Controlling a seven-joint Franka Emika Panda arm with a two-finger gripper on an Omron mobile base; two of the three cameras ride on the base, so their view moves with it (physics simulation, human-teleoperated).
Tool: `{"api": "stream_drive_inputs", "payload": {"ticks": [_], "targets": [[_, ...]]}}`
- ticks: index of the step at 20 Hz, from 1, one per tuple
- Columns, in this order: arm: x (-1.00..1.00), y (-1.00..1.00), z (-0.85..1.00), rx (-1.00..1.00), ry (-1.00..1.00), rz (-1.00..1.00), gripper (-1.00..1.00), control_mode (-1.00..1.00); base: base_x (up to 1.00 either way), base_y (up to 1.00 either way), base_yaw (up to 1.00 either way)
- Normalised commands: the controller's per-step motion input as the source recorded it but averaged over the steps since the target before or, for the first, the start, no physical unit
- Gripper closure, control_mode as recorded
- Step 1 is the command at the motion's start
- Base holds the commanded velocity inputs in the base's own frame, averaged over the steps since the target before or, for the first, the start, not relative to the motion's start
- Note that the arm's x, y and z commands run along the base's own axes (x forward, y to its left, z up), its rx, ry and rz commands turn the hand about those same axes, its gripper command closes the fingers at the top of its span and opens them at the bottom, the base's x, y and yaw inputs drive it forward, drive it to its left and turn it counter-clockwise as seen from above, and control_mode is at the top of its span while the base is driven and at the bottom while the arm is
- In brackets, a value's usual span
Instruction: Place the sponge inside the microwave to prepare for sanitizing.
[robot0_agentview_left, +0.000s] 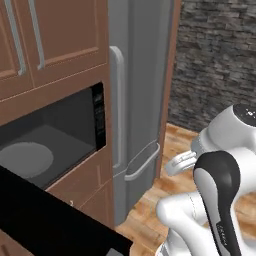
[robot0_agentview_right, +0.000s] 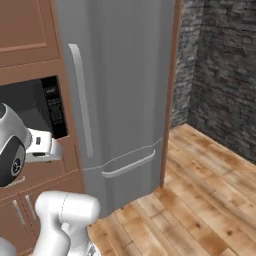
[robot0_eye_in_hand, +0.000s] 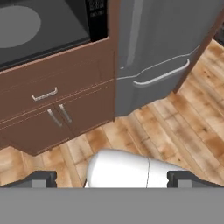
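1. Microwave: one is sitting built into the brown cabinets, with its door hanging open toward the robot, showing as a black slab at the lower left of the left base view. Inside, one round grey turntable is lying on the grey floor. One button panel is running down its right edge.
2. Sponge: I cannot tell where it is from these views; nothing green and yellow is lying on the turntable or on the floor.
3. One grey fridge is standing just to the right of the microwave, carrying two handles: a vertical one on the upper door and a horizontal one on the lower drawer.
4. Below the microwave, the hand view is showing one drawer and two cupboard doors, each with a small metal pull.
5. Claw: its two dark fingertips are standing spread as wide as they go, at opposite sides of the bottom of the hand view. It is released, gripping nothing and touching nothing, hanging over the wooden floor and looking toward the cabinets.
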Motion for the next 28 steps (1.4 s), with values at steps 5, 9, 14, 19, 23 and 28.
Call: {"api": "stream_drive_inputs", "payload": {"ticks": [5, 9, 14, 19, 23, 28], "targets": [[0.00, 0.00, 0.00, 0.00, 0.00, 0.00, -1.00, 1.00, -0.63, 0.27, -0.47], [0.00, 0.00, 0.00, 0.00, 0.00, 0.00, -1.00, 1.00, -0.48, 0.26, -0.37], [0.00, 0.00, 0.00, 0.00, 0.00, 0.00, -1.00, 1.00, -0.37, 0.07, -0.22], [0.00, 0.00, 0.00, 0.00, 0.00, 0.00, -1.00, 1.00, -0.49, 0.14, -0.14], [0.00, 0.00, 0.00, 0.00, 0.00, 0.00, -1.00, 1.00, -0.73, 0.36, -0.05], [0.00, 0.00, 0.00, 0.00, 0.00, 0.00, -1.00, 1.00, -0.73, 0.29, -0.05]]}}
